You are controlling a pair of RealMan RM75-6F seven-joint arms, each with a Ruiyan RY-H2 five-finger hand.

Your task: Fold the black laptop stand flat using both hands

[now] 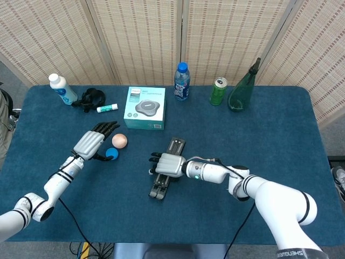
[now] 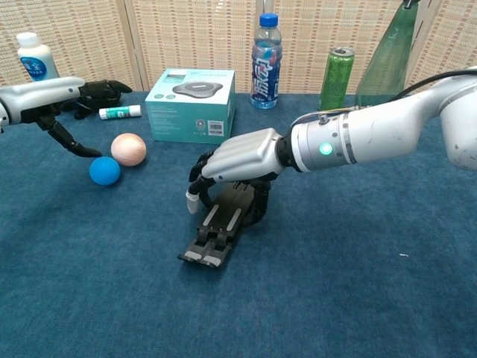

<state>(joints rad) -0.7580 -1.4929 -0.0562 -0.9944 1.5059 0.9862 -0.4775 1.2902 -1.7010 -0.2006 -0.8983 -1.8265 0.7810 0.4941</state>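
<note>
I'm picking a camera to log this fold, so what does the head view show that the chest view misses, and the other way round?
Only the head view shows the left arm from above with the back of the left hand over the blue ball, plus all of the black item by the white bottle.

Only the chest view shows the side of the right hand, its dark fingers curled down onto the laptop stand.

Both show the stand's two legs lying close together, the teal box, the peach ball, water bottle and green can.
</note>
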